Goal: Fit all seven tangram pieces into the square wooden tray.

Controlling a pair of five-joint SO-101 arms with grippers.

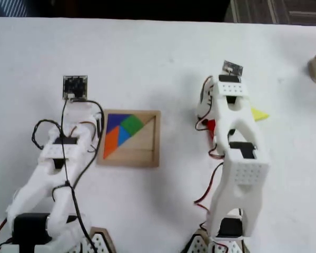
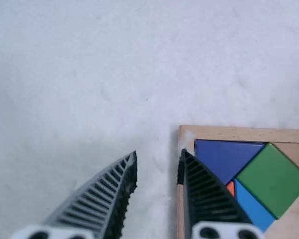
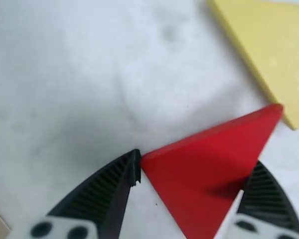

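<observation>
The left tool stands partly open and holds nothing, one finger over a corner of the wooden tray. The tray lies on the white table with coloured pieces filling its left part. Farther right, the right tool clamps a red triangle, just beside a yellow piece.

I see the square wooden tray mid-table, with a blue triangle, green square and orange piece in its left part; my left arm sits just beside it; a red piece and a yellow piece flank my right arm.
</observation>
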